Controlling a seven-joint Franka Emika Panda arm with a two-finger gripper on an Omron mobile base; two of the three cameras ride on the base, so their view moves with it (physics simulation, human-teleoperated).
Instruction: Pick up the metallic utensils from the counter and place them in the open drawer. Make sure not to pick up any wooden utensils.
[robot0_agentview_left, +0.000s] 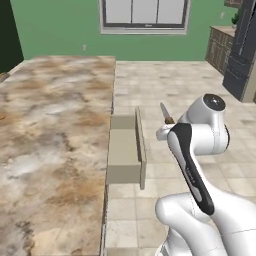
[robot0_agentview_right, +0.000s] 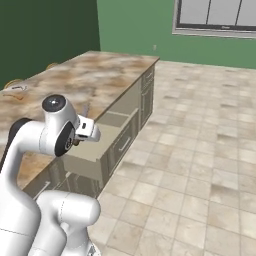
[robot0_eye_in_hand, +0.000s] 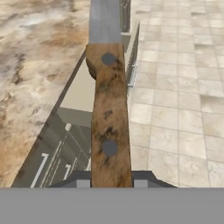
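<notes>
Your claw (robot0_eye_in_hand: 111, 183) is clenched on the knife (robot0_eye_in_hand: 109, 109), carried just right of the open drawer (robot0_agentview_left: 123, 150), not yet over it. Drawer looks empty; drop pending. Bench (robot0_agentview_left: 50, 140) shows other utensils.

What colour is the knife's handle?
Mottled brown with two grey rivets, the knife handle shows best in the hand view.
</notes>
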